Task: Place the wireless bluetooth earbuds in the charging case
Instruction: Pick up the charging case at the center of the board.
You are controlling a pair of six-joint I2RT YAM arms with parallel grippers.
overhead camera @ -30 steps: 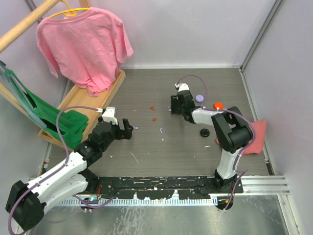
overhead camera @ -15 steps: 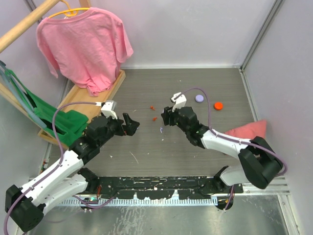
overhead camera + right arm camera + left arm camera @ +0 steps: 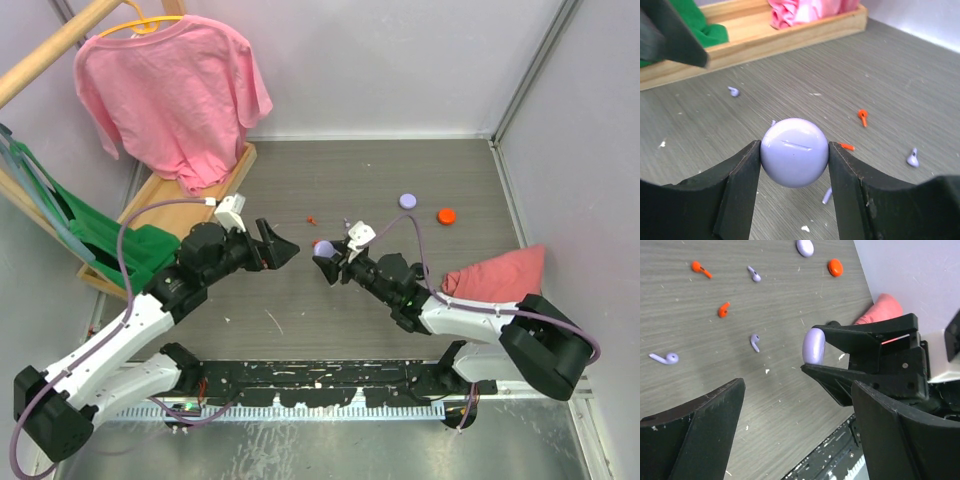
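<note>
The top external camera hangs above and behind the arm bases, looking steeply down over the whole table (image 3: 480,190), both arms and the wooden tray (image 3: 160,200) at far left. The left wrist camera looks out between the fingers of its own left gripper (image 3: 798,385), downward and across the tabletop toward the right gripper (image 3: 810,349), which is near and faces it. The right wrist camera sits low, aimed nearly level between its fingers toward the tray, very close on the lilac disc (image 3: 794,151) pinched there. All three views share that disc and the small orange and lilac pieces (image 3: 724,309) scattered around it
</note>
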